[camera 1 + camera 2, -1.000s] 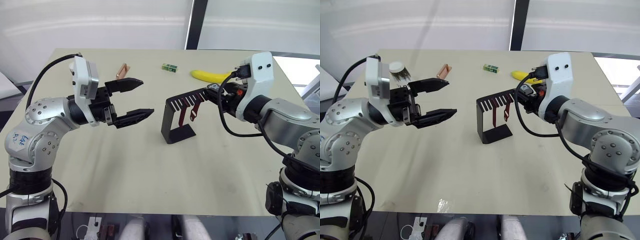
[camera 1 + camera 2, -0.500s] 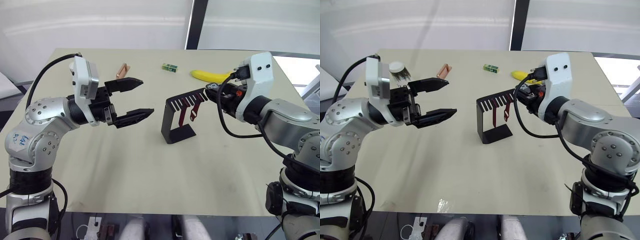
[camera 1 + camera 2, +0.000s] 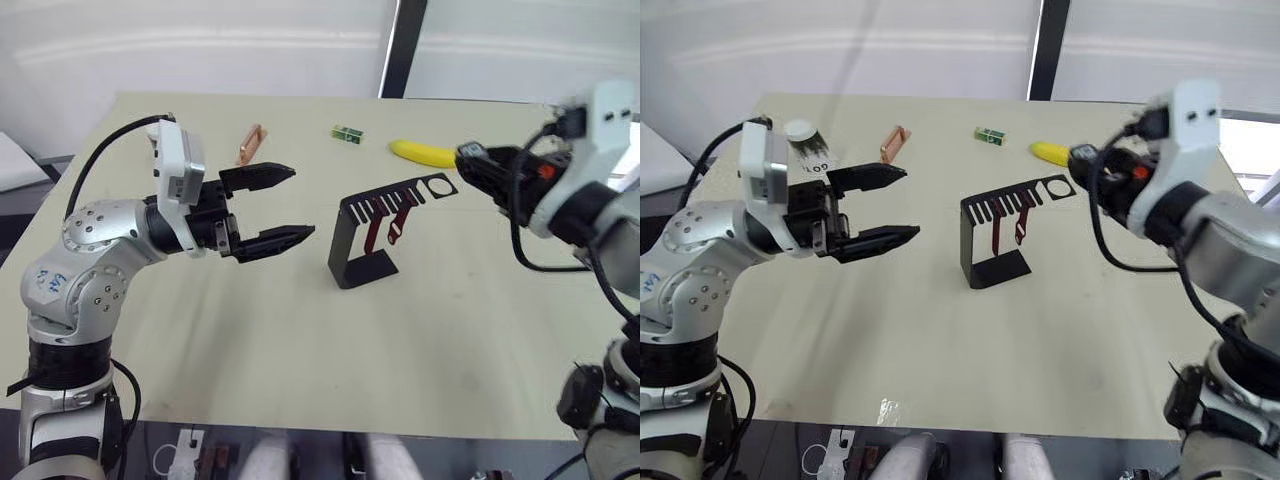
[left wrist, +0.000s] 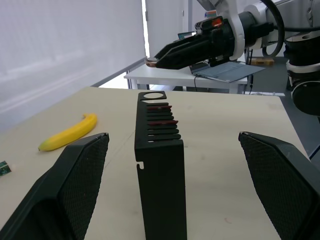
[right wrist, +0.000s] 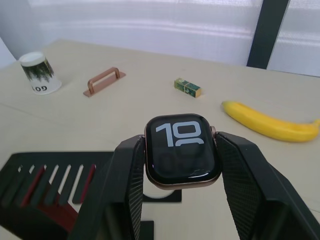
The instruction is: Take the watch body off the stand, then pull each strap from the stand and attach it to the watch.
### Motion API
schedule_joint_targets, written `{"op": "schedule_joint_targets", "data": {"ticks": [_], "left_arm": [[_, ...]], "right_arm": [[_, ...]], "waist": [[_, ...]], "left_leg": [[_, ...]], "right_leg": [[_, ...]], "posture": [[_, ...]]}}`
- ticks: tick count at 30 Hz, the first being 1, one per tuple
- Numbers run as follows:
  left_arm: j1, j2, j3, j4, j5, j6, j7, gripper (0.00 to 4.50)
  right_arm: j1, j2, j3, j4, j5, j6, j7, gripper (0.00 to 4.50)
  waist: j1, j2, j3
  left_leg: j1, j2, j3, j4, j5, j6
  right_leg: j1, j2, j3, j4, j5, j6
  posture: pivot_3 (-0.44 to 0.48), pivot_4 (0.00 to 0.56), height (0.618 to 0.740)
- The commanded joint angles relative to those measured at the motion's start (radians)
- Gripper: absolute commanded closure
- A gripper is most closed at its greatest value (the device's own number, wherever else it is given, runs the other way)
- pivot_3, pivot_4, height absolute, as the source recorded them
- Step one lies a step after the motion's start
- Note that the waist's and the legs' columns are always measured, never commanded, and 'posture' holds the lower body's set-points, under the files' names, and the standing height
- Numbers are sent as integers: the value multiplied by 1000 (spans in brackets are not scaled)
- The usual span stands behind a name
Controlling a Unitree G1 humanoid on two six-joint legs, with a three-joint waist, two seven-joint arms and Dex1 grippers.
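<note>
The black stand (image 3: pixel 362 262) rests mid-table, its slotted top arm reaching toward my right side and ending in a round hole. Two dark red straps (image 3: pixel 378 222) hang from its slots, and they also show as red strips (image 4: pixel 161 121) in the left wrist view. The watch body (image 5: pixel 181 150), dark screen with light digits, sits clamped between the fingers of my right gripper (image 3: pixel 464 155), which is shut on it just right of the stand's hole end and clear of it. Left of the stand, my left gripper (image 3: pixel 302 201) hovers open and holds nothing.
A banana (image 3: pixel 425 153), a small green block (image 3: pixel 346 131) and a copper-coloured handle (image 3: pixel 250 143) lie along the far part of the table. A white cup (image 3: pixel 805 145) stands behind my left arm. The table's edge runs close behind my right arm.
My right gripper has drawn back to the right from the stand's end with the watch body in it, baring the round hole. The left gripper stays put; the camera shifted slightly.
</note>
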Motion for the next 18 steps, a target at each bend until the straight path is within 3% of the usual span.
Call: {"op": "schedule_joint_targets", "data": {"ticks": [1,5,8,12,18], "left_arm": [[23,7,-31,-52,-23,-5,-57,0],[50,-1,-76,-57,-4,-20,-98,0],[80,1,-120,-68,36,-55,-129,0],[102,-8,-153,-70,65,-86,-141,0],[108,-21,-170,-82,77,-94,-136,0]], "right_arm": [[192,-15,-88,-84,-26,-91,81,2800],[516,1,-28,-122,-253,-299,185,2800],[659,49,51,-80,-393,-458,240,2800],[722,103,142,35,-543,-636,299,2800],[709,129,209,197,-657,-782,388,2800]], "waist": [[-2,0,0],[0,0,0],[-6,0,0],[-8,0,0],[-5,0,0]], "left_leg": [[-1,0,0,0,0,0],[-1,0,1,0,0,0],[0,0,2,0,1,0],[5,-1,5,0,4,-2],[7,-1,4,0,5,-2]], "right_leg": [[0,0,0,-1,0,0],[1,0,1,-3,0,1],[2,1,2,-2,1,1],[2,1,5,-1,1,0],[2,1,5,3,2,-1]], "posture": [[0,150,740],[0,150,740],[0,150,740],[0,150,740],[0,150,740]]}}
